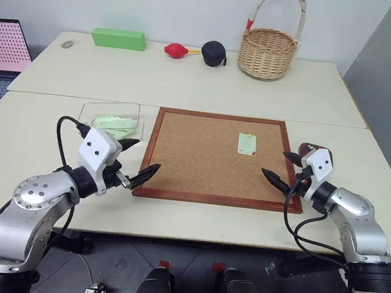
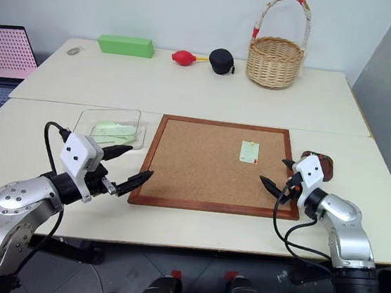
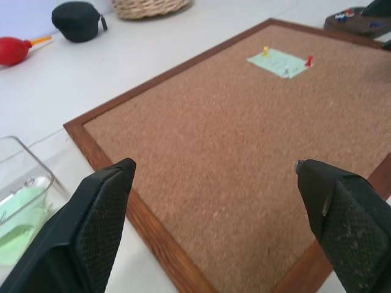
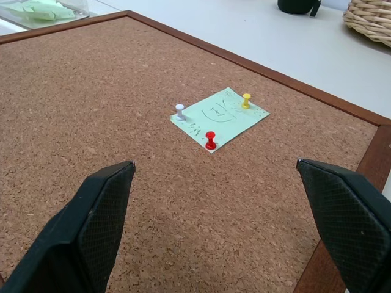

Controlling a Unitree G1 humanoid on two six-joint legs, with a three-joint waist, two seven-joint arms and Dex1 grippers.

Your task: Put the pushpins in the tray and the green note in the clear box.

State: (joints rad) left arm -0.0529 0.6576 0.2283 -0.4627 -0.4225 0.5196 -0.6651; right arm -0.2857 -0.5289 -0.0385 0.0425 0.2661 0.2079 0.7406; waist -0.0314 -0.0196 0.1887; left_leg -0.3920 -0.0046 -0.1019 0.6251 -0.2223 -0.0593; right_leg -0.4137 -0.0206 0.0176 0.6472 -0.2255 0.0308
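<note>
The tray at the corkboard's three o'clock edge was mostly hidden behind the right gripper; its contents were too small to tell. Print on the green note was too faint to read. Pale green slips in the clear box blurred together, uncountable. At nine o'clock, a laptop was cut off by the frame's edge.
</note>
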